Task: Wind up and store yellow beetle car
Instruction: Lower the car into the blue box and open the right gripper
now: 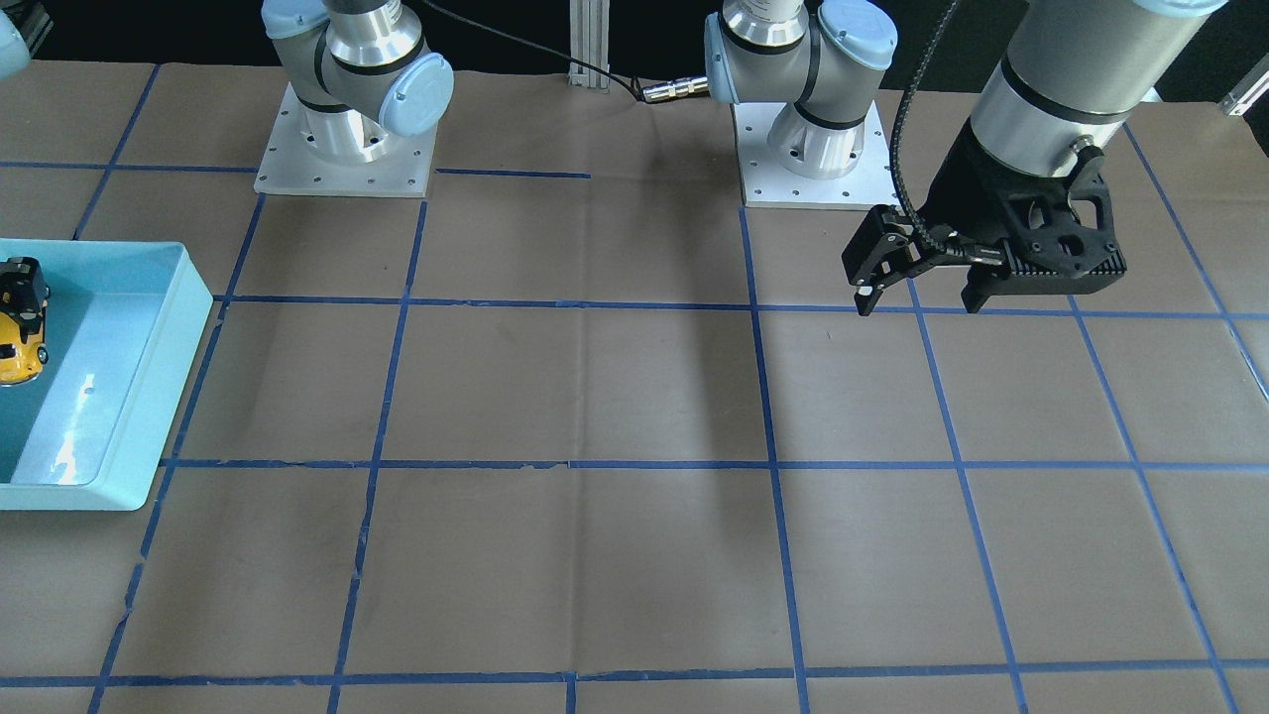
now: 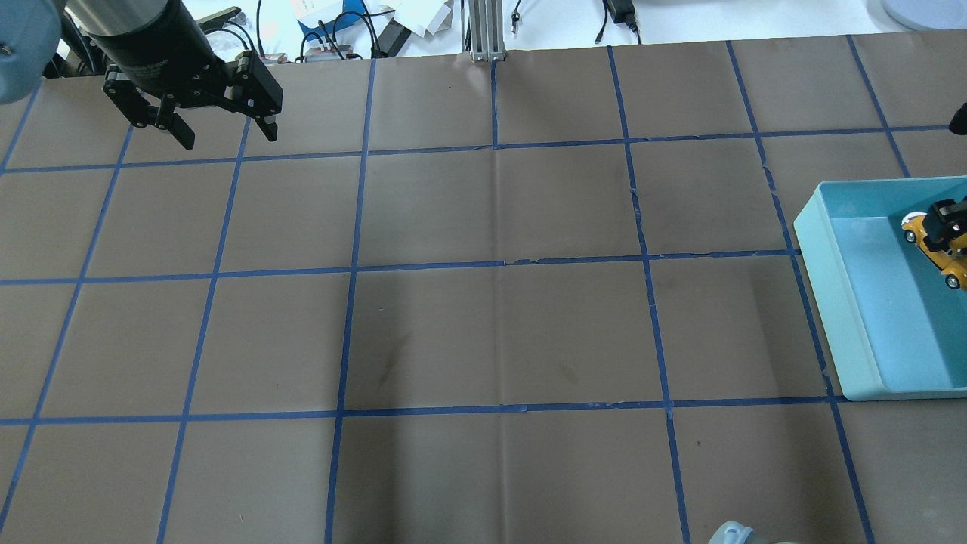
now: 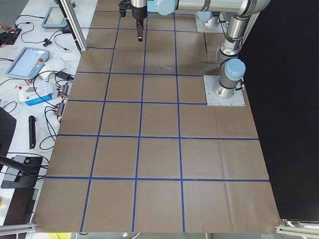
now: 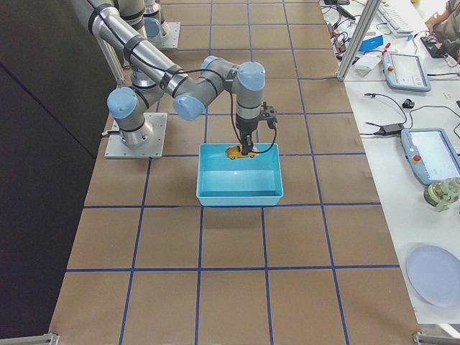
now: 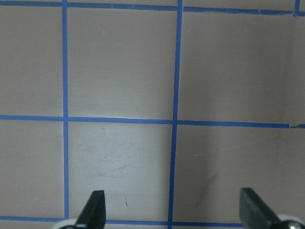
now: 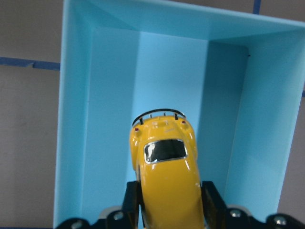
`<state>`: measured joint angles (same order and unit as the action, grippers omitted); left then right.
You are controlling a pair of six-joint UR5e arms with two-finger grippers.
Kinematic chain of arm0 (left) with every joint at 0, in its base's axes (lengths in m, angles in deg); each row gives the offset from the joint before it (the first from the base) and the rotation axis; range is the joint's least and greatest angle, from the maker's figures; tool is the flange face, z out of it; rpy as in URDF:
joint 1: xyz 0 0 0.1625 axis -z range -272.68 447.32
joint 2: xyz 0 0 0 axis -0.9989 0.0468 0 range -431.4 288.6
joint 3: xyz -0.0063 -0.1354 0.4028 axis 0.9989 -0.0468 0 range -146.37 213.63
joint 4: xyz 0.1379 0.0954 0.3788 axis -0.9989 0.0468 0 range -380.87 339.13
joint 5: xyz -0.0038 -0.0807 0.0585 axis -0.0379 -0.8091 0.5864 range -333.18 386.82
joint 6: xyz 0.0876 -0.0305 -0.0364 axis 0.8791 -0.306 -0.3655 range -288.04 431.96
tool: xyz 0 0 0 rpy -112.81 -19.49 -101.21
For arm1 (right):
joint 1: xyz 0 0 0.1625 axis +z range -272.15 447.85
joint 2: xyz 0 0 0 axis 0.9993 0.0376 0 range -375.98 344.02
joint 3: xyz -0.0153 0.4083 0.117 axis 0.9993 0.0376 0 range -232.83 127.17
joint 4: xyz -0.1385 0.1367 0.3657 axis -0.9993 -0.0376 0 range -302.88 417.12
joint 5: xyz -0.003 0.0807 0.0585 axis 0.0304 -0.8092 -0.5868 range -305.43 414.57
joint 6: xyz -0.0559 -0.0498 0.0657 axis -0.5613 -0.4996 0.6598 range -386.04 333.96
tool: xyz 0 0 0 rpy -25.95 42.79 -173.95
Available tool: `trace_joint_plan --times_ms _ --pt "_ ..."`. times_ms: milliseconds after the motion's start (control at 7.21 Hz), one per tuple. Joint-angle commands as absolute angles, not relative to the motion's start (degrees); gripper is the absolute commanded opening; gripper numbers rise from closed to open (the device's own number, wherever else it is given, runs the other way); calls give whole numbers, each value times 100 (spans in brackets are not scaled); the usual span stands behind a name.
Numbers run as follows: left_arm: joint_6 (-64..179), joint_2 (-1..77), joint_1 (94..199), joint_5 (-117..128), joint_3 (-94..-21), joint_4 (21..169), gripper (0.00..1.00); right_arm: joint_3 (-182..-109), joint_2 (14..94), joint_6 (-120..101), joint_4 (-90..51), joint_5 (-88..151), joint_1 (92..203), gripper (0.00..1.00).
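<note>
The yellow beetle car [image 6: 167,176] is held in the air above the light blue tray [image 6: 76,143]. My right gripper [image 6: 172,199] is shut on the car's sides, with a black finger [image 6: 134,200] pressed against each flank. The wheels do not touch the tray floor. The overhead view has the car [image 2: 919,227] under the right gripper [image 2: 948,219] at the right edge. The front view has the car [image 1: 18,355] at the left edge. My left gripper [image 2: 223,132] hangs open and empty over bare table at the far left, its fingertips [image 5: 95,205] wide apart.
The tray [image 2: 820,257] sits at the table's right end. Both arm bases [image 1: 342,149] stand on the robot's edge of the brown, blue-taped table [image 1: 595,397]. Cables and tablets [image 4: 406,68] lie on the white bench beyond the far edge, and a plate [image 4: 435,277] too.
</note>
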<state>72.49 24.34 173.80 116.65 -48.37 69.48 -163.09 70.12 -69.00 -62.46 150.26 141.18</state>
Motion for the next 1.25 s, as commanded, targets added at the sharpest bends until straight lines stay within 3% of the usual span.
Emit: trace_joint_plan --times_ms 0,278,1110 --pt "7249 2431 17380 11665 -4837 6948 100 -17179 7015 -6955 -7597 14993 13891 24" --pt "7249 2440 17380 11665 -4837 6948 100 -17551 7015 -6728 -7973 15002 13865 24" --pt "7249 2440 17372 11665 -4837 6948 100 -17570 6901 -6515 -7911 14529 13540 24"
